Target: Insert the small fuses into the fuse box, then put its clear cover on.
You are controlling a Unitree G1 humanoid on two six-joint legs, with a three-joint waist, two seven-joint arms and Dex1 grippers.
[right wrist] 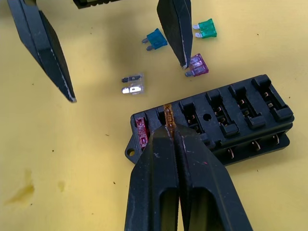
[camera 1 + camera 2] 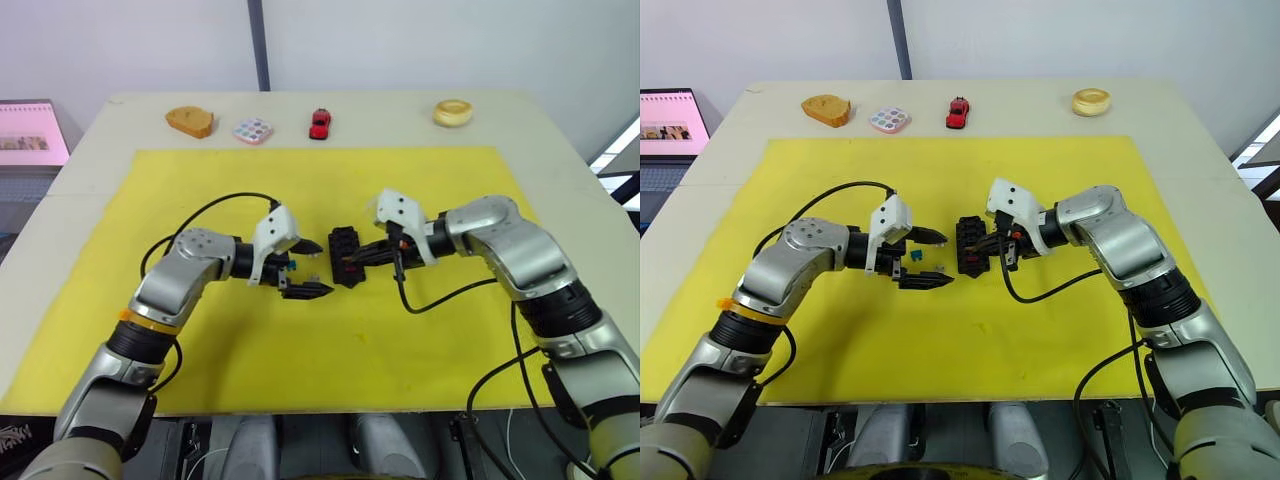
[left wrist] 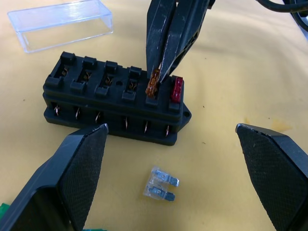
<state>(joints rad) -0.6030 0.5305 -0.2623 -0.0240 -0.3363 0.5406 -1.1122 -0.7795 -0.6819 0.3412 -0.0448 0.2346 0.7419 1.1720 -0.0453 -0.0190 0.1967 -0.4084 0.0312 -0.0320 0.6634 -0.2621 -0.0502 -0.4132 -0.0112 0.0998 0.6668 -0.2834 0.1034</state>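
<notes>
mat (image 2: 200, 340): yellow, lying under both arms and all the parts.
fuse box (image 3: 115, 96): sitting on the mat between the two grippers, four slots in the near row showing empty.
clear cover (image 3: 62, 21): lying on the mat beyond the fuse box, not yet on.
right gripper (image 1: 168, 130): fingers closed tight, pinching the brown fuse (image 3: 153, 84) and pressing it into the second slot from the end, beside the seated red fuse (image 3: 177, 89).
left gripper (image 3: 168, 159): gaping wide, holding nothing, hovering just beside the box.
loose fuses: grey fuse (image 3: 161, 185) between the left fingers; teal fuse (image 1: 155, 39), green fuse (image 1: 207, 28), purple fuse (image 1: 197, 66) lying near its fingertips.
risk: brown fuse looking tilted; blades missing the clips could be jamming or popping out, or the unheld box sliding.
</notes>
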